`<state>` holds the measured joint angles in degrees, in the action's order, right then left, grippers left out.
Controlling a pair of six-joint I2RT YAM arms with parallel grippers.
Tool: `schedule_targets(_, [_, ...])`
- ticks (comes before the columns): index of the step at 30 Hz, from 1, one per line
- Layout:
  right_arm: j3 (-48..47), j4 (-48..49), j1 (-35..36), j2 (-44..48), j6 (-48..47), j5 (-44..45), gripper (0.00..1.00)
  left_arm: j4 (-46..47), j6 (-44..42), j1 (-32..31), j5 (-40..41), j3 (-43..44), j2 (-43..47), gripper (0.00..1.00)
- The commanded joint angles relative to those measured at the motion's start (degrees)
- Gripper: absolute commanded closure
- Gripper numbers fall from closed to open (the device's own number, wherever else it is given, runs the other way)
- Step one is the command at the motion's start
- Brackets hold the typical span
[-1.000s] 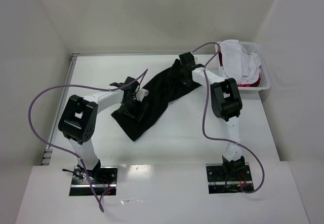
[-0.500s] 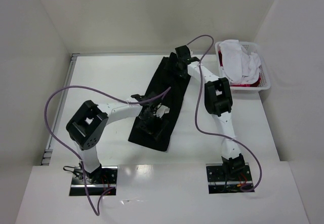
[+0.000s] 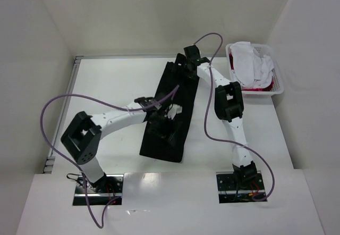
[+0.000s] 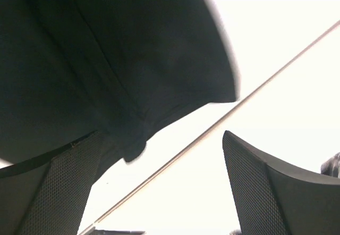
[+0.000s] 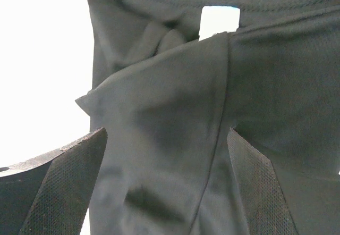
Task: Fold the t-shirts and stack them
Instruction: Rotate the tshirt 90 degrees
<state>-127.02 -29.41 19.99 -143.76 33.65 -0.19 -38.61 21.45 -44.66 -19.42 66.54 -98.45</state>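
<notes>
The black t-shirt [image 3: 166, 143] lies on the white table as a long narrow strip running from the far middle toward the near edge. My left gripper [image 3: 162, 120] hovers over its near half. In the left wrist view the left gripper [image 4: 162, 139] is open and empty, with the black t-shirt's edge [image 4: 106, 43] at the upper left. My right gripper [image 3: 184, 67] is at the shirt's far end. In the right wrist view it [image 5: 167, 134] is open, with black cloth [image 5: 170, 86] spread under and between the fingers. White t-shirts [image 3: 249, 59] and a red one [image 3: 260, 89] lie in the basket.
The white lattice basket [image 3: 279, 83] stands at the far right by the right wall. Purple cables loop over the table from both arms. White walls close in the left, back and right sides. A metal strip [image 3: 74, 81] runs along the table's left edge.
The black t-shirt swung from a diagonal lie to a nearly straight strip. My left gripper moved right and nearer with its end; my right gripper moved slightly left at the far end.
</notes>
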Motion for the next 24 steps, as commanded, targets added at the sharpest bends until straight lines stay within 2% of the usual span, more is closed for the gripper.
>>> schedule_targets(1, [4.4,3.8,0.0,12.8,-1.7,-2.5,0.01,-1.2,1.7,2.6,5.3,9.5,8.5,0.00])
schedule_targets(4, [12.5,7.2,0.0,21.7,-1.7,-3.0,0.01,-0.2,4.2,3.7,15.1,10.4,13.6,0.00])
schedule_targets(5, [14.2,8.9,0.0,24.9,-1.7,-2.1,0.01,0.5,4.7,3.7,17.2,8.2,15.6,0.00])
schedule_targets(10, [19.8,7.4,0.0,26.6,-2.3,0.0,0.01,4.6,9.6,1.7,23.7,1.5,16.8,0.00])
schedule_targets(16, [27.8,9.5,2.6,24.9,-2.3,2.6,0.01,13.4,14.2,-0.6,21.9,-5.9,13.3,0.00])
schedule_targets(24, [28.4,10.1,3.1,18.6,-1.1,2.0,0.01,15.8,14.8,-1.6,21.9,-7.1,7.1,0.00])
